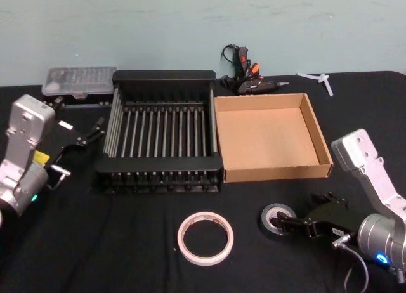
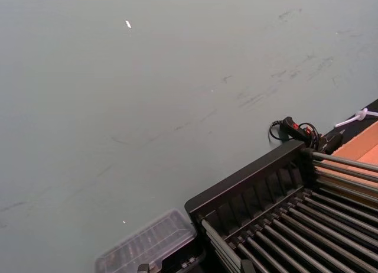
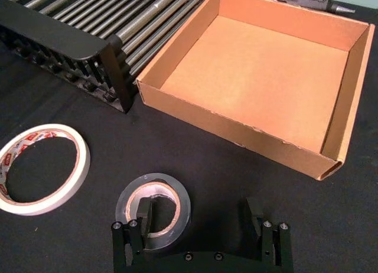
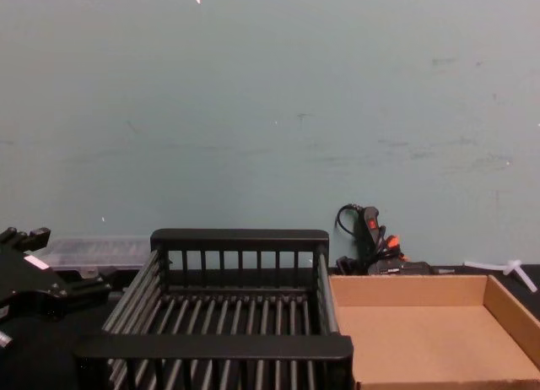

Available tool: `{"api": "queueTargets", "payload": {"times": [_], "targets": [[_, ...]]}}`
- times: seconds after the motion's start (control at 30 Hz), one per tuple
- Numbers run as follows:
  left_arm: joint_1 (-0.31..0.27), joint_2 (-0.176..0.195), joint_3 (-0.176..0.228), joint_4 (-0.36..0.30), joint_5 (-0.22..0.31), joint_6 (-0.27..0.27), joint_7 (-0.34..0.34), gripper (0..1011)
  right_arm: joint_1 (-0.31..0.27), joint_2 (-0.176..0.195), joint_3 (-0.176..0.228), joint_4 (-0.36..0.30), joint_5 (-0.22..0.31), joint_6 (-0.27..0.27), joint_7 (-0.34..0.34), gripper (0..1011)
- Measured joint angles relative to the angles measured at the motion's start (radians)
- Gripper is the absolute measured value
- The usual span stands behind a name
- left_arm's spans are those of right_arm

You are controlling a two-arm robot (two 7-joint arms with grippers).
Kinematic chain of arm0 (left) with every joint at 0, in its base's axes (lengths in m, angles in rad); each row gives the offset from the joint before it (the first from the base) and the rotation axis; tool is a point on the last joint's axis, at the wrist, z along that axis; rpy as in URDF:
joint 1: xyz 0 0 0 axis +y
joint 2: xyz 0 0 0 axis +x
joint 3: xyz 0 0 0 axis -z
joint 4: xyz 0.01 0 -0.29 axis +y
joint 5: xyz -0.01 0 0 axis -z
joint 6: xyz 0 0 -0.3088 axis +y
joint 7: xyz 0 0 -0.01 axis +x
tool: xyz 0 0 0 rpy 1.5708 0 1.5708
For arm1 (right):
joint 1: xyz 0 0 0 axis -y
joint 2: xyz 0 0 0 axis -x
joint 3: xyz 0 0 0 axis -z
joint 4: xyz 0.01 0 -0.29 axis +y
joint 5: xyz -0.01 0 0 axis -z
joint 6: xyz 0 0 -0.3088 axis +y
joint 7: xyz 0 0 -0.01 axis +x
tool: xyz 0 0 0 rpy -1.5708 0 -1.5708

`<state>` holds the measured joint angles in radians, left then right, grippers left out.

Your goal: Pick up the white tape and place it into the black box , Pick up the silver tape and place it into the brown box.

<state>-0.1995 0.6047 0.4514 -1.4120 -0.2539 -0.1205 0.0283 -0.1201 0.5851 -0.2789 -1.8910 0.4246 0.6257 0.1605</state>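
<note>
The white tape (image 1: 205, 238) lies flat on the black cloth in front of the black box (image 1: 165, 84); it also shows in the right wrist view as the white tape (image 3: 41, 166). To its right lies the silver tape (image 1: 278, 218). My right gripper (image 1: 303, 212) is open and low, right beside it. In the right wrist view, one finger (image 3: 140, 226) overlaps the silver tape (image 3: 155, 207) and the other stands clear of it, with the right gripper (image 3: 201, 228) holding nothing. The brown box (image 1: 317, 134) sits empty to the right of the black box. My left gripper (image 1: 76, 150) hovers open to the left of the black box.
A clear plastic case (image 1: 79, 80) lies beside the black box at the back left. A glue gun (image 1: 250, 77) and a white plastic piece (image 1: 317, 78) lie behind the brown box. The green wall closes off the table's far edge.
</note>
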Motion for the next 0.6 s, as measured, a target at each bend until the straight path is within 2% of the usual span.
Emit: {"api": "queueTargets", "payload": {"times": [0.6], "targets": [[0.000,0.000,0.000,0.000,0.000,0.000,0.000,1001,0.029,-0.040,0.002,0.047,-0.036,0.016,0.036,1002]]}}
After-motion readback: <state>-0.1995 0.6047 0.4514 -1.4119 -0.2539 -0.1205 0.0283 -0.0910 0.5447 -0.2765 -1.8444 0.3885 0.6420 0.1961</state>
